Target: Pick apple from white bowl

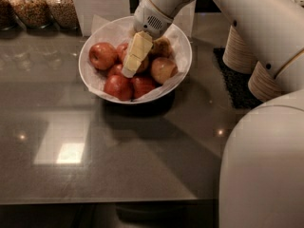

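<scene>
White bowl point(83, 66) holds red apples point(103, 56); gripper point(128, 71) hangs among them, grip impossible to tell.

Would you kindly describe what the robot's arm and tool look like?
The arm is a smooth, rounded white shell with no visible cables. Its wrist end carries a small dotted grille. The tool, reaching down into the white bowl, is pale yellow and blocky, narrowing toward its tip.
</scene>
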Robot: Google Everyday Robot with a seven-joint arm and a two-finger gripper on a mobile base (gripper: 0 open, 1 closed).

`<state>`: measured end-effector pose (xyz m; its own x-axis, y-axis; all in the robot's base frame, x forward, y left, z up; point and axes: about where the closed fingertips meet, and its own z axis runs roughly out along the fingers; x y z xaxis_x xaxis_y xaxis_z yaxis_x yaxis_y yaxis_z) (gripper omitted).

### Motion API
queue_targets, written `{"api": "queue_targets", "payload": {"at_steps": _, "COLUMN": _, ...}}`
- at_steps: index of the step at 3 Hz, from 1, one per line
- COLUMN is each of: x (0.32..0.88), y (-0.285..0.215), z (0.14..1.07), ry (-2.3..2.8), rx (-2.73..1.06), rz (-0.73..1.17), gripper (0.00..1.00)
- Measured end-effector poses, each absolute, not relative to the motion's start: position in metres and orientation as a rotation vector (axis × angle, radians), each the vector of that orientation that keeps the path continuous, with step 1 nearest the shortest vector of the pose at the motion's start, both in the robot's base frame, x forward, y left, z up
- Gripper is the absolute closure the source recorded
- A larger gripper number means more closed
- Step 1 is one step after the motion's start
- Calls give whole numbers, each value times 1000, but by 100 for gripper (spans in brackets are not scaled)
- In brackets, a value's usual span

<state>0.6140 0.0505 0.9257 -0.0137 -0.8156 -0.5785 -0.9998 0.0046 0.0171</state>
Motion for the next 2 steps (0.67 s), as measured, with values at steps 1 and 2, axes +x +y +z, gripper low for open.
{"api": "queue_targets", "payload": {"at_steps": 1, "x": 614, "y": 51, "z": 926, "ry": 1883, "rx": -1864, "rz": 612, "gripper": 19}}
{"api": "queue_targets", "payload": {"at_steps": 2, "x": 614, "y": 51, "z": 926, "ry": 1883, "rx": -1864, "rz": 612, "gripper": 42}}
